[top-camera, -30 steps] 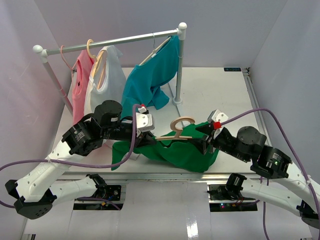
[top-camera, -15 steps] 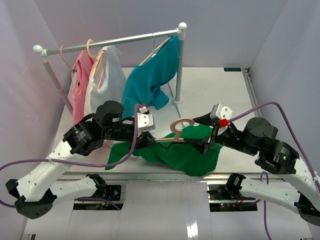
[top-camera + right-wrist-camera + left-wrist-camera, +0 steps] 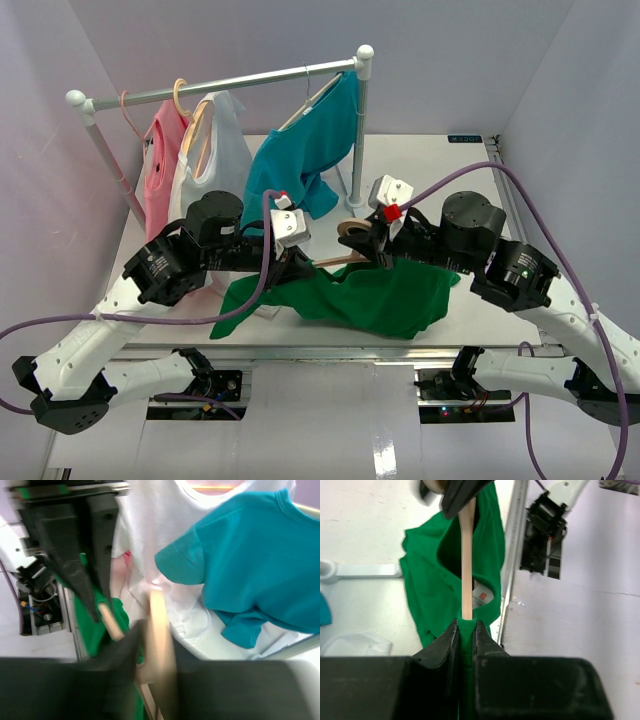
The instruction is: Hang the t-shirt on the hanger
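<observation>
The bright green t-shirt (image 3: 385, 300) hangs from its left shoulder and sags onto the table. The beige hanger (image 3: 338, 259) runs through its neck opening. My left gripper (image 3: 299, 266) is shut on the hanger's arm tip with green cloth over it; in the left wrist view the hanger arm (image 3: 466, 555) rises from the pinched t-shirt (image 3: 425, 590) between the left gripper's jaws (image 3: 466, 630). My right gripper (image 3: 372, 246) is at the hanger's hook. The right wrist view is blurred, with the thick hook (image 3: 160, 625) between the closing jaws of the right gripper (image 3: 157, 655).
A clothes rack (image 3: 220, 85) stands at the back with a pink shirt (image 3: 160, 175), a white shirt (image 3: 218, 150) and a teal-blue t-shirt (image 3: 300, 160) on other hangers. Its right post (image 3: 357, 140) stands just behind the hook.
My right gripper left the t-shirt's right side, opened, swung left and up to the hanger's hook and began to close on it. The t-shirt's right side dropped. The left gripper kept its grip.
</observation>
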You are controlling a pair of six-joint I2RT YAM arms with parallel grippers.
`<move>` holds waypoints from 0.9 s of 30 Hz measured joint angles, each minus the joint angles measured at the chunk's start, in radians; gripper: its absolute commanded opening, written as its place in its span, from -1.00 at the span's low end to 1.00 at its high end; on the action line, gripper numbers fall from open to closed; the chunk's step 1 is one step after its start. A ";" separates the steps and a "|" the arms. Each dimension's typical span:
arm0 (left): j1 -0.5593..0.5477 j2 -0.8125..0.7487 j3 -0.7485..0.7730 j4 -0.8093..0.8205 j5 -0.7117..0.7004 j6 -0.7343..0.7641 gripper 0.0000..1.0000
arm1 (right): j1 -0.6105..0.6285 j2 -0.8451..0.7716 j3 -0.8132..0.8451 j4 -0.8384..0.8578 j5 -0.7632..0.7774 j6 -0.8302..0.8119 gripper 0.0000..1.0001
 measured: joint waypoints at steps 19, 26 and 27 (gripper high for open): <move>-0.008 0.000 0.181 0.100 -0.089 -0.047 0.23 | -0.012 0.002 0.229 -0.277 0.005 -0.065 -0.85; -0.008 -0.005 0.181 0.026 -0.133 -0.030 0.25 | -0.015 0.004 0.220 -0.329 -0.050 -0.060 -0.85; -0.008 -0.006 0.181 0.021 -0.127 -0.026 0.24 | -0.015 0.006 0.223 -0.330 -0.068 -0.060 -0.85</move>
